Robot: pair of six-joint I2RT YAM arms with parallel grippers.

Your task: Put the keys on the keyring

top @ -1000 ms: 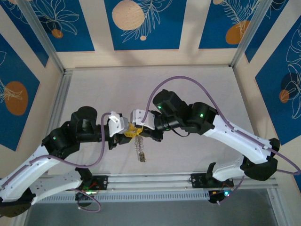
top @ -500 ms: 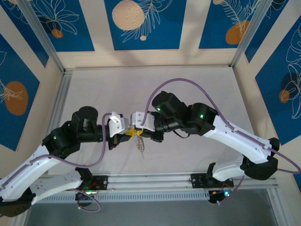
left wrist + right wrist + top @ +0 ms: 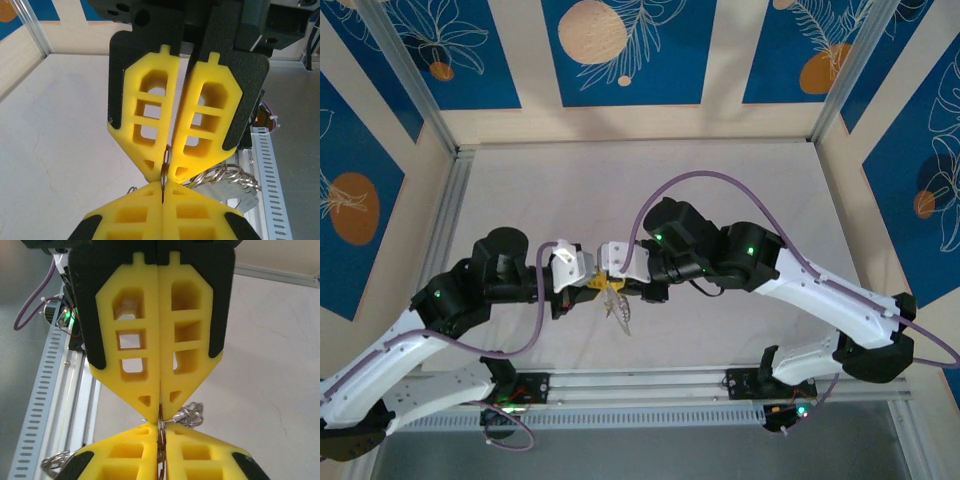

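Meeting tip to tip over the pale flat table, the left yellow-fingered gripper and the right yellow-fingered gripper are both at the thin silvery keyring, the left shut tight and the right starting to open. Its floppy chain hangs straight down, with the keys perhaps somewhere among it.

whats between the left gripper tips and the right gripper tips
Barely any gap: left gripper and right gripper stand tip to tip, and a thin metal loop of the keyring bridges them, seen in both wrist views.
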